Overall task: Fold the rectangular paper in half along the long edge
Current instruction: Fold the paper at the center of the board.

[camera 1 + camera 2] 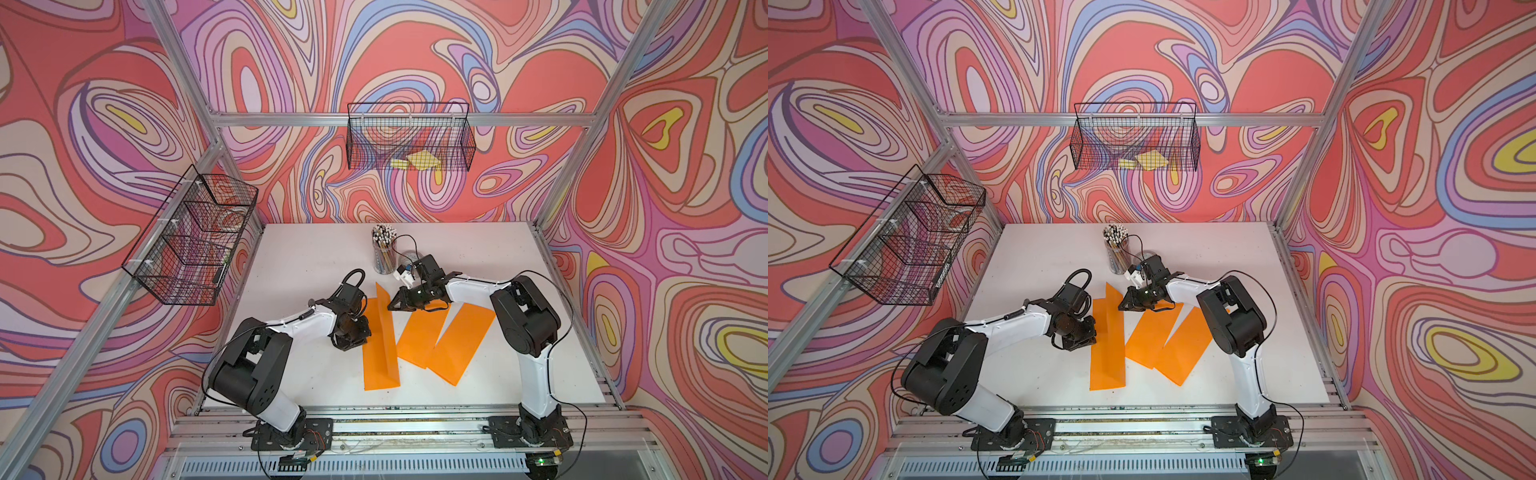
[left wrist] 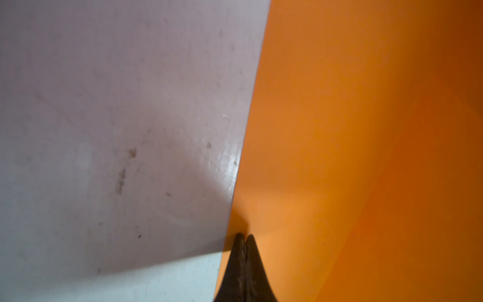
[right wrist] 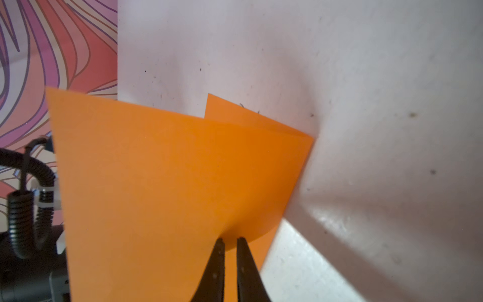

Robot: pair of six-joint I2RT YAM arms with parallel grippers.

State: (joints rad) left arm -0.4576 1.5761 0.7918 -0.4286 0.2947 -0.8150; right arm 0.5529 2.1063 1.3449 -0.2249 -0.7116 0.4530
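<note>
Leftmost of the orange sheets, the rectangular paper [image 1: 376,357] [image 1: 1105,361] lies on the white table with its right half raised as an upright flap along a lengthwise crease. My left gripper [image 1: 360,341] [image 2: 244,235] is shut, its tips resting on the paper [image 2: 366,130] just inside its left long edge. My right gripper [image 1: 391,307] [image 3: 231,239] is at the far end of the flap [image 3: 170,183]. Its jaws stand a narrow gap apart, tips against the flap, with nothing clamped between them.
Two more orange sheets [image 1: 417,336] [image 1: 461,345] lie to the right, partly overlapping. A cup of pencils [image 1: 383,253] stands at the table's back, close behind the right wrist. Wire baskets hang on the back wall [image 1: 409,137] and the left wall [image 1: 191,237].
</note>
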